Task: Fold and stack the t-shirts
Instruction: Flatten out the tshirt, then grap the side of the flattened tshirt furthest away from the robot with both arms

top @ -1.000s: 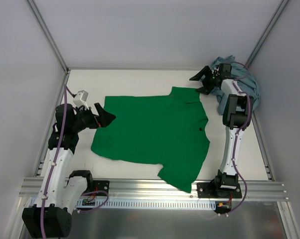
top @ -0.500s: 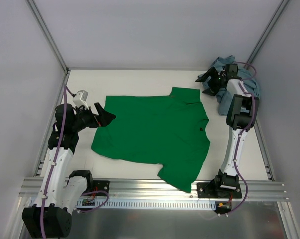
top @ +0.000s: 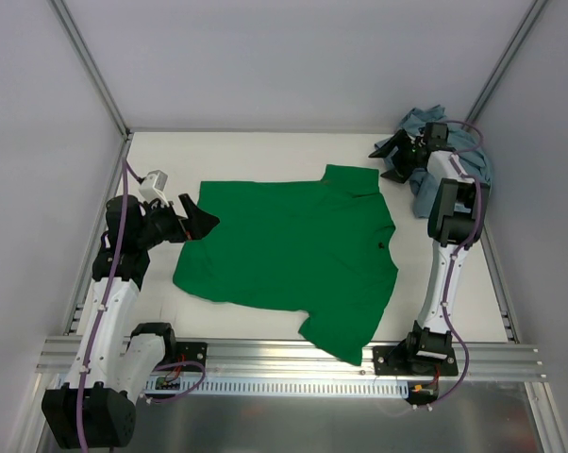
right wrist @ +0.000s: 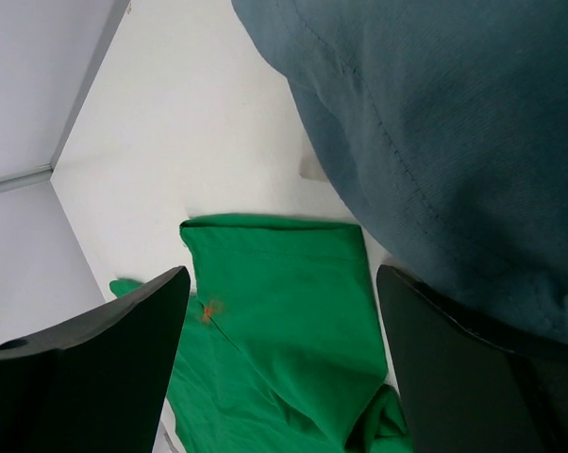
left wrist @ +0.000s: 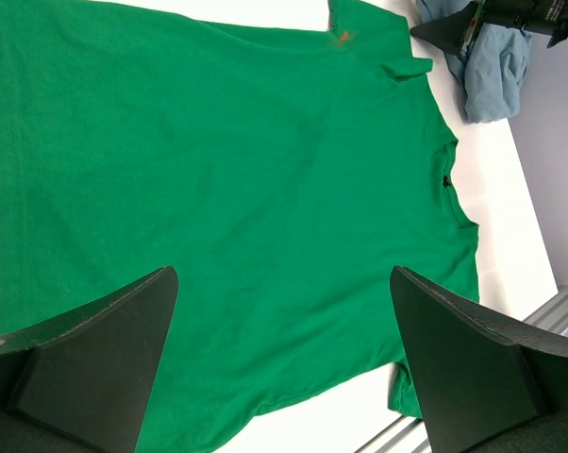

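Right claw (top: pixel 381 164) reaches released beside the blue-grey shirt (top: pixel 416 120); left claw (top: pixel 201 213) gapes beside green shirt (top: pixel 293 245).

White arm links (top: pixel 106 316), black joints (top: pixel 451 211), purple cables (top: pixel 120 222)

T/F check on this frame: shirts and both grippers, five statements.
1. The green t-shirt lies spread out on the table. True.
2. The blue-grey t-shirt is folded and stacked on the green one. False: it sits bunched up in the far right corner, not on the green one.
3. The left gripper is shut on the green shirt's hem. False: its jaws are wide open at the shirt's left edge, holding nothing.
4. The right gripper is open beside the blue-grey shirt. True.
5. The green shirt is already folded in half. False: it is flat, both sleeves out.
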Controlling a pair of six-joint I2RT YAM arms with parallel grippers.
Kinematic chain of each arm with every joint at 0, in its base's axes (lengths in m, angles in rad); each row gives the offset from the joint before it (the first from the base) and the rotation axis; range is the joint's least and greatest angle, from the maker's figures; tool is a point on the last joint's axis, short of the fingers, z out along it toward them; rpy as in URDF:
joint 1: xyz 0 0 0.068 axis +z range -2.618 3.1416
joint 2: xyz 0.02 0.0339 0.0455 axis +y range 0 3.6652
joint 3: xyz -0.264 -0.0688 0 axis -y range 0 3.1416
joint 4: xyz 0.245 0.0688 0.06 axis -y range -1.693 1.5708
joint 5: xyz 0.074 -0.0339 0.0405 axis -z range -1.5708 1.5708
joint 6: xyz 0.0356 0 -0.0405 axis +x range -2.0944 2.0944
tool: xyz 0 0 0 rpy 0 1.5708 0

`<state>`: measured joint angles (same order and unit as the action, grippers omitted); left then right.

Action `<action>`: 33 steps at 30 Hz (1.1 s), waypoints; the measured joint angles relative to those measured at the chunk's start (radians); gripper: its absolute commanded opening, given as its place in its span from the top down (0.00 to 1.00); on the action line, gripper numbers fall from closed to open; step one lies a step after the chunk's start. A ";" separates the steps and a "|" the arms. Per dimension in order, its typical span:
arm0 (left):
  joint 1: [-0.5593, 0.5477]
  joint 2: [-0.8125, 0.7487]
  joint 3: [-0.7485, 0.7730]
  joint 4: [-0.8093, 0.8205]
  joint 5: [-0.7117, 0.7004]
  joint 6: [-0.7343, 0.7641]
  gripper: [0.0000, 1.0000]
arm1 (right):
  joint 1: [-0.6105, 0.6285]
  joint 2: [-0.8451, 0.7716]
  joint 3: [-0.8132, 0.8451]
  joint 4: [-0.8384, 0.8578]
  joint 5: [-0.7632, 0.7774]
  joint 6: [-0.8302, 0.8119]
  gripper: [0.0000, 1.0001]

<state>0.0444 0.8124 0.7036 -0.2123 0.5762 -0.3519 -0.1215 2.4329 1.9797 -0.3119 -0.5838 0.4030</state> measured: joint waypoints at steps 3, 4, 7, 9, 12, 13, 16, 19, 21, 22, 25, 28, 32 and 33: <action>0.000 0.006 0.000 0.000 0.000 0.000 0.01 | 0.008 0.006 0.000 0.003 -0.005 0.008 0.17; 0.000 0.006 0.000 0.000 0.000 0.000 0.01 | 0.013 0.009 0.002 0.006 -0.006 0.013 0.18; 0.000 0.007 0.000 0.006 0.000 0.000 0.01 | 0.026 0.019 0.016 0.009 -0.008 0.022 0.19; 0.000 0.007 0.000 0.007 0.000 0.000 0.01 | 0.035 0.029 0.028 0.009 -0.008 0.029 0.24; 0.000 0.009 0.000 0.010 0.000 0.000 0.01 | 0.044 0.039 0.036 0.011 -0.007 0.037 0.47; 0.000 0.009 0.000 0.010 0.000 0.000 0.01 | 0.047 0.048 0.037 0.011 -0.008 0.038 0.64; 0.000 0.011 0.000 0.010 0.000 0.000 0.01 | 0.051 0.076 0.043 0.004 -0.015 0.054 0.85; 0.000 0.012 0.000 0.011 0.000 0.000 0.01 | 0.051 0.086 0.046 -0.006 -0.021 0.063 0.99; 0.000 0.012 0.000 0.013 0.000 0.000 0.01 | 0.051 0.086 0.046 -0.009 -0.020 0.065 1.00; 0.000 0.012 -0.001 0.013 0.000 0.000 0.01 | 0.051 0.086 0.046 -0.010 -0.019 0.064 0.99; 0.000 0.017 -0.009 0.018 -0.004 0.000 0.01 | 0.051 0.086 0.046 -0.010 -0.019 0.062 0.99; 0.000 0.061 -0.005 0.020 -0.030 -0.001 0.01 | 0.051 0.085 0.045 -0.010 -0.018 0.059 0.99; -0.005 0.291 0.121 -0.017 -0.098 0.000 0.01 | 0.052 0.065 0.019 -0.011 -0.018 0.056 0.99; -0.006 0.375 0.169 -0.017 -0.121 0.000 0.01 | 0.052 0.056 0.009 -0.010 -0.019 0.056 1.00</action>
<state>0.0387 1.1870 0.8726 -0.2291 0.4549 -0.3515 -0.0692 2.4893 1.9884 -0.3222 -0.6025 0.4595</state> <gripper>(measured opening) 0.986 0.019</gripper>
